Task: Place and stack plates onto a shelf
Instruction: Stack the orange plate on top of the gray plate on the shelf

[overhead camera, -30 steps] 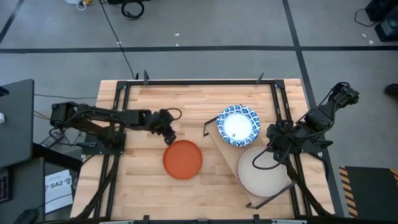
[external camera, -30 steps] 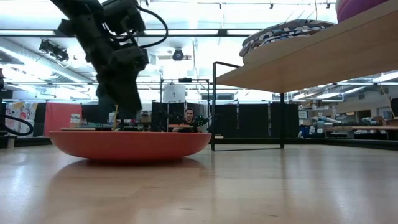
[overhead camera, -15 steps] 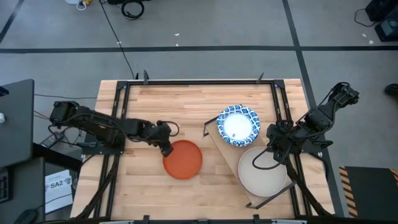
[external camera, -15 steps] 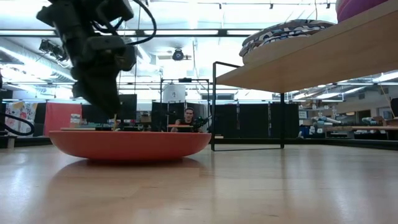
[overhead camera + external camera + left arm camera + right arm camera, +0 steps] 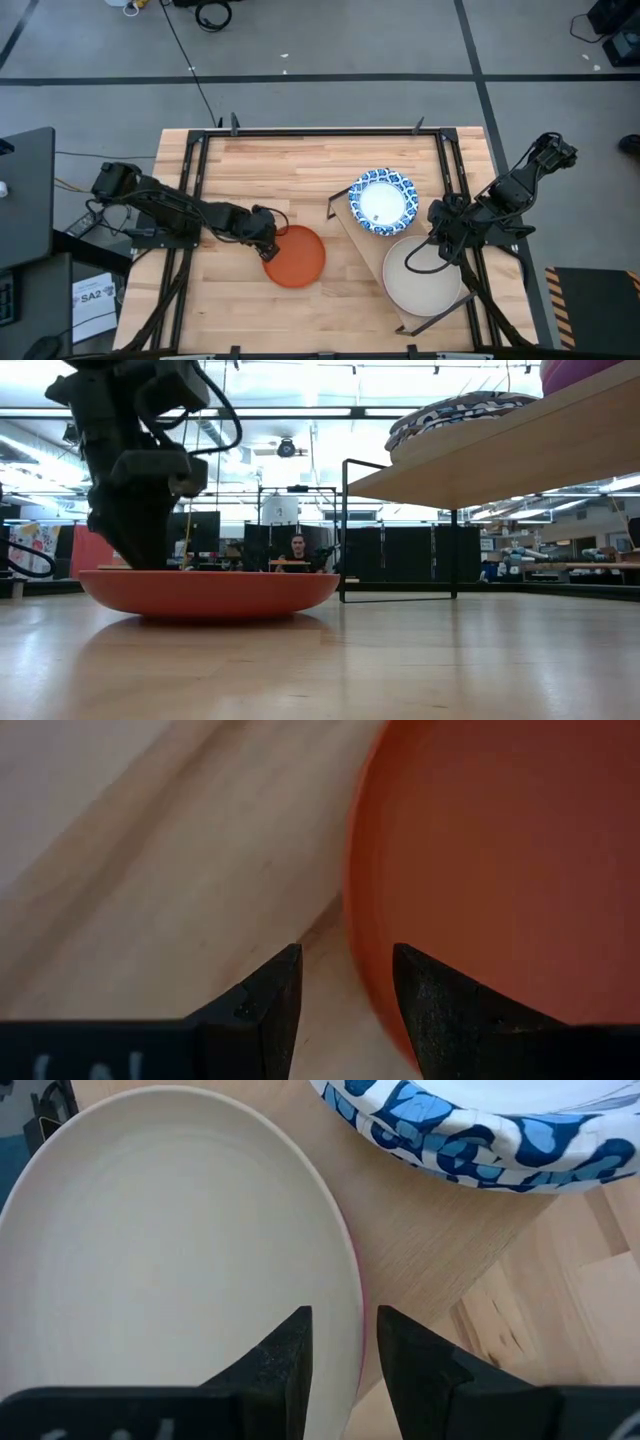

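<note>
The orange-red plate (image 5: 298,258) (image 5: 210,592) lies flat on the tabletop. My left gripper (image 5: 266,240) (image 5: 345,990) is open and low at its left rim, one finger over the plate and one over the wood. The shelf (image 5: 362,245) (image 5: 500,455) carries a blue-and-white plate (image 5: 382,200) (image 5: 470,1135) and a pale plate with a pink edge (image 5: 425,280) (image 5: 170,1250). My right gripper (image 5: 438,240) (image 5: 345,1345) hovers over the pale plate's far rim, its fingers a narrow gap apart. A purple edge (image 5: 572,370) shows on the shelf. My left gripper comes from above, pointing down, and stands astride the orange-red plate's left rim (image 5: 352,910). Whether either finger touches the rim I cannot tell. The plate sits flat on the table.
Black frame rails run along the table's edges (image 5: 300,131). The shelf's thin black legs (image 5: 345,530) stand right of the orange-red plate. Bare tabletop lies at the far left (image 5: 260,165) and along the near edge. A person (image 5: 297,550) sits in the room beyond.
My left gripper has moved toward the table's near edge and come down, from beyond the orange-red plate's far-left side to its left rim. The plate has stayed where it was.
</note>
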